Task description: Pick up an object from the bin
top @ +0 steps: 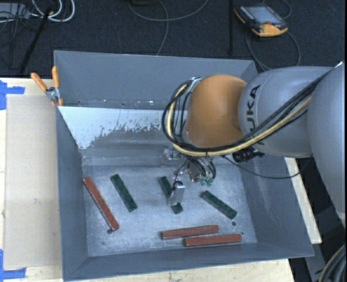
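BIN FLOOR, FRONT TO BACK: Nearest the camera, a reddish-brown strip (pixel 213 239) lies flat along the front of the grey metal bin (pixel 67 216). A second reddish-brown strip (pixel 189 232) lies just behind it, and the two seem to touch.

Beyond them, at the middle of the floor, my fingers (pixel 177 191) are down over the central dark green strip (pixel 165 185). Its two ends show on either side of me. I cannot tell from this angle whether my fingers are spread or pinching it.

As I judge it, the danger is a poor hold. The strip lies flat on bare metal with little edge to catch, so a grip could slide off or take only a corner. Caught off its middle, it would likely swing down and drop on the lift. Pressing too low could scrape the floor.

The strip itself is thin, narrow and straight-sided, and it lies aslant.

At about the same depth lie its neighbours. A right-hand green strip (pixel 218 205) is near me, while a left-hand green strip (pixel 123 192) and a long brown strip (pixel 100 204) beside the left wall are well apart from me. None of them looks likely to snag.

Farthest back, my orange wrist cover (pixel 214 110) hangs before the sloping rear wall.
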### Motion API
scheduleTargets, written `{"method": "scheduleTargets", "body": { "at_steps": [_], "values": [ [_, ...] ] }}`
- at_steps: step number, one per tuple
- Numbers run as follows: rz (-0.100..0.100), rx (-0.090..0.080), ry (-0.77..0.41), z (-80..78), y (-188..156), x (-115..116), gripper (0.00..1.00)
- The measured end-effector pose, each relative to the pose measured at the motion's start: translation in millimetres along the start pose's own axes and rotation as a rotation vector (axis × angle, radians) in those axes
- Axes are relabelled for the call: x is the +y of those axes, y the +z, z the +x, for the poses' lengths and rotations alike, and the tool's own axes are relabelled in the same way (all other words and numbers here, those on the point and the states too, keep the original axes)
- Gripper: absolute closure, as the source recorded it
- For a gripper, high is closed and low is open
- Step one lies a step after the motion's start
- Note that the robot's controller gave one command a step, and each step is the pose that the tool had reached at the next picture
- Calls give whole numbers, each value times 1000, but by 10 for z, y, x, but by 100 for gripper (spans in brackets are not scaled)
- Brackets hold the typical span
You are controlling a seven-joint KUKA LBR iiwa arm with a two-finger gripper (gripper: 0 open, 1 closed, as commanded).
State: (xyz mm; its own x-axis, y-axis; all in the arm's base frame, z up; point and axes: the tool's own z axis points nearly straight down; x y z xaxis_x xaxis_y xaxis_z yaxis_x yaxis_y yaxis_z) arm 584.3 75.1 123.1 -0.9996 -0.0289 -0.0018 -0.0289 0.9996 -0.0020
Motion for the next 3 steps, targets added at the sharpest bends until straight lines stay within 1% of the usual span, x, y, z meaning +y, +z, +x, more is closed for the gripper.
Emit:
{"method": "scheduleTargets", "body": {
  "at_steps": [1, 2, 3],
  "values": [
    [-1, 7, 14, -48, 545, -557, 0],
    [-3, 6, 40, 258, 371, -380, 0],
    [-1, 7, 60, 408, 548, -805, 0]
  ]
}}
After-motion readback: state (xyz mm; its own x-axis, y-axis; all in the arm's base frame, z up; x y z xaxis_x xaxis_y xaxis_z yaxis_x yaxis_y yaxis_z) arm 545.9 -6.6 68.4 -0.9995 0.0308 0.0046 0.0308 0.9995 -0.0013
